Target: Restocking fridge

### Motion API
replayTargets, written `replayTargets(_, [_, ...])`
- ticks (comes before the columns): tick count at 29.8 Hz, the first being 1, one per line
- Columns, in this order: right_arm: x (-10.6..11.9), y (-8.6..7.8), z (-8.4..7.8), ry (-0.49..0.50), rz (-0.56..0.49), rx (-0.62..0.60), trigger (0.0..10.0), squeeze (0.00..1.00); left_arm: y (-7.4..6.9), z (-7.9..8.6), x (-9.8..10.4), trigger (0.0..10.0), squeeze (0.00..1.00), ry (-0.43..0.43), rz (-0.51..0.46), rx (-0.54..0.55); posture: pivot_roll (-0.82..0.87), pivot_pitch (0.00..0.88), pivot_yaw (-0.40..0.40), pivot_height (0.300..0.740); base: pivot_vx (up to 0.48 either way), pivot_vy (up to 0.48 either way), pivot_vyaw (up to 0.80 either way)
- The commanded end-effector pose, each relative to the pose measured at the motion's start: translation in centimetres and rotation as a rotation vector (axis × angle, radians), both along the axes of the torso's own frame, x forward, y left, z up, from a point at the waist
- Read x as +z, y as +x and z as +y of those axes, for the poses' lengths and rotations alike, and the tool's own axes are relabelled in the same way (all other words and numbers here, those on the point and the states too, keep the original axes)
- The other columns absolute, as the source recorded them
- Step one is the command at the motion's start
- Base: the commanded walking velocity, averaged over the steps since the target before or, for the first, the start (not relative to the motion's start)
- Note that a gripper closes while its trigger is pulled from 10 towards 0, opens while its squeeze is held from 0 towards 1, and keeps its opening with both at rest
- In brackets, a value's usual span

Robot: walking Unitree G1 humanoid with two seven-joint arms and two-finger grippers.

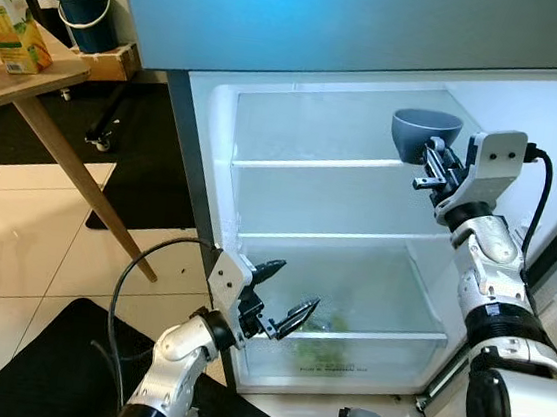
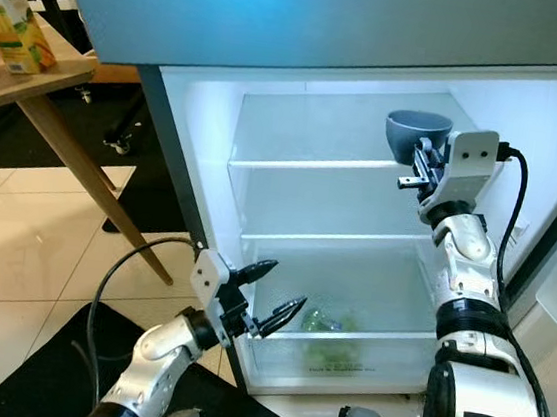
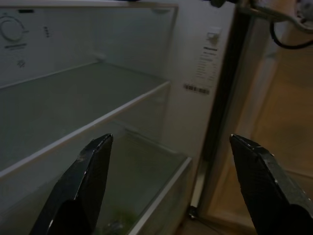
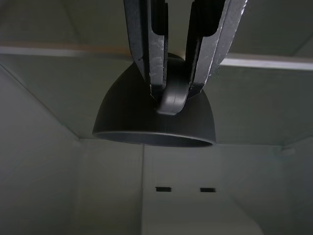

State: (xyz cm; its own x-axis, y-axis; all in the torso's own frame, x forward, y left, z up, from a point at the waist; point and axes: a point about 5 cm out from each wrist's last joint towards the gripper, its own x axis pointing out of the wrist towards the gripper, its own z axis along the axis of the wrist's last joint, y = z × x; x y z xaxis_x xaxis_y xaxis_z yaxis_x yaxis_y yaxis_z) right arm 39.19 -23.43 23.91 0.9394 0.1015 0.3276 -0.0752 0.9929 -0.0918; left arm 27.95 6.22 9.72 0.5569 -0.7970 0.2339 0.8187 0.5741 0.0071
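Right wrist view: the grey cup (image 4: 154, 110) is pinched by its handle between the closed jaws of the right gripper (image 1: 434, 166), its body hanging just beyond the fingertips, over the fridge's upper shelf (image 1: 314, 162) below. The left gripper (image 1: 284, 295) is held with jaws spread, empty, well apart near the crisper drawer (image 1: 342, 362).

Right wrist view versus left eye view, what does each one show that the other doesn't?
Right wrist view: the right tool pinching the dark bowl by a small handle, and two slots on the fridge's inner wall. Left eye view: the left tool open in front of the crisper drawer, greens inside the drawer, a wooden table with a juice carton, and a blue bucket. Both: the bowl held inside the open fridge at its upper shelves.
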Motion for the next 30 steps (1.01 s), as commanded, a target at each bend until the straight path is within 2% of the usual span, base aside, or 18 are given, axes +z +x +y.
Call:
replayTargets(1, [0.1, 0.2, 0.2, 0.003, -0.004, 0.001, 10.0, 0.0, -0.2, 0.6, -0.1, 10.0, 0.0, 0.011, 0.006, 0.01, 0.02, 0.14, 0.087, 0.566, 0.0, 0.0, 0.0])
replayTargets(8, [0.4, 0.6, 0.2, -0.005, 0.011, -0.02, 10.0, 0.0, -0.7, 1.0, 0.6, 10.0, 0.0, 0.002, -0.003, 0.027, 0.04, 0.163, 0.086, 0.566, 0.0, 0.0, 0.0])
replayTargets(14, [0.5, 0.7, -0.6, -0.008, 0.029, -0.068, 10.0, 0.0, -1.2, 0.9, 1.5, 10.0, 0.0, -0.01, -0.014, 0.029, 0.07, 0.195, 0.096, 0.566, 0.0, 0.0, 0.0])
replayTargets(23, [1.5, 0.7, -1.7, -0.013, 0.013, -0.126, 10.0, 0.0, -1.7, 0.9, 2.3, 10.0, 0.0, -0.013, -0.014, 0.027, 0.08, 0.208, 0.1, 0.566, 0.0, 0.0, 0.0])
replayTargets(30, [1.4, 0.6, -2.3, -0.03, 0.031, -0.153, 10.0, 0.0, -1.8, 0.9, 3.0, 10.0, 0.0, -0.019, -0.021, 0.029, 0.09, 0.214, 0.103, 0.566, 0.0, 0.0, 0.0])
